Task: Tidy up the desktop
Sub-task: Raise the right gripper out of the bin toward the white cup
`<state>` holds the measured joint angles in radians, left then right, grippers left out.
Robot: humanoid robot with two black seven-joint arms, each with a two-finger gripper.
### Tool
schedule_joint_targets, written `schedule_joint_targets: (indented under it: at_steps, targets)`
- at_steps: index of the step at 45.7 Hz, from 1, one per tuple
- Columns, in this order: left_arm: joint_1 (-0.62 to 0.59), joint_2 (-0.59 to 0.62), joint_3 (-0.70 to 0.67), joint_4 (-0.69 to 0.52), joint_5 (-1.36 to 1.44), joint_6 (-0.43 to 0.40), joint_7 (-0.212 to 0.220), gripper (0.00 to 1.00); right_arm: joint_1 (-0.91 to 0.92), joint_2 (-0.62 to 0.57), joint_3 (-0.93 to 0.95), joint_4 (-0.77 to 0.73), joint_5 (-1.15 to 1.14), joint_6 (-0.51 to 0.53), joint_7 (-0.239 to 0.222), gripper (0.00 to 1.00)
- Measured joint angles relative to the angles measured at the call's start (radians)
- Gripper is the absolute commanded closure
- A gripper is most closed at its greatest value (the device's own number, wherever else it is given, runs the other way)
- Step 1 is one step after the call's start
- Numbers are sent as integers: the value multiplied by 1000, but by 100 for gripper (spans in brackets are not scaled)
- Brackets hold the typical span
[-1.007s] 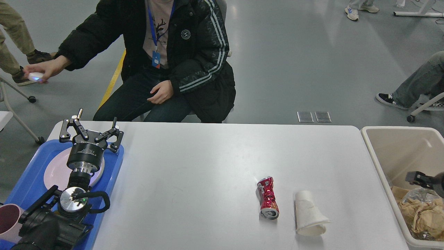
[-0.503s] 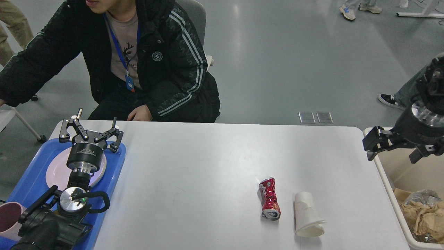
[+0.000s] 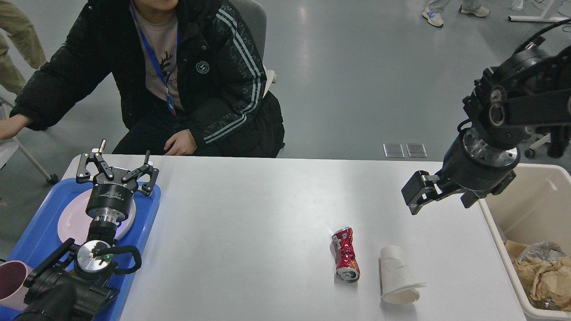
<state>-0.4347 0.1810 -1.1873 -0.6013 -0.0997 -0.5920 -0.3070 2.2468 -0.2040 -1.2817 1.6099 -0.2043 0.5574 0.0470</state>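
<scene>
The white desktop (image 3: 267,209) holds a crushed red can (image 3: 345,255) and a white paper cup (image 3: 398,276) lying on its side, both at the front right. My right gripper (image 3: 441,198) hangs open and empty above the desktop's right end, behind and above the cup. My left gripper (image 3: 117,171) is open and empty, and it hovers over the far end of the blue tray (image 3: 149,209) at the left, above a pink plate (image 3: 71,218).
A beige bin (image 3: 531,209) with crumpled paper and plastic (image 3: 542,272) stands off the right edge. A pink cup (image 3: 11,281) sits at the tray's near left. A seated person (image 3: 178,80) is close behind the desktop's far edge.
My right arm has come up out of the bin and swung left over the desktop's right end. My left arm has not moved. The person has shifted in the seat.
</scene>
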Motion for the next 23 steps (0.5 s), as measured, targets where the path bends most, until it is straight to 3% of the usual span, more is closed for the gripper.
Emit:
schedule_joint_targets:
  at_steps: [5,23]
  targets:
    - [0,0,0,0,0,0,0,4,-49,2,11,-5,0,-59,-1,0]
    - [-1,0,0,0,0,0,2,4,-509,65,81,-176,1,-349,-2,0]
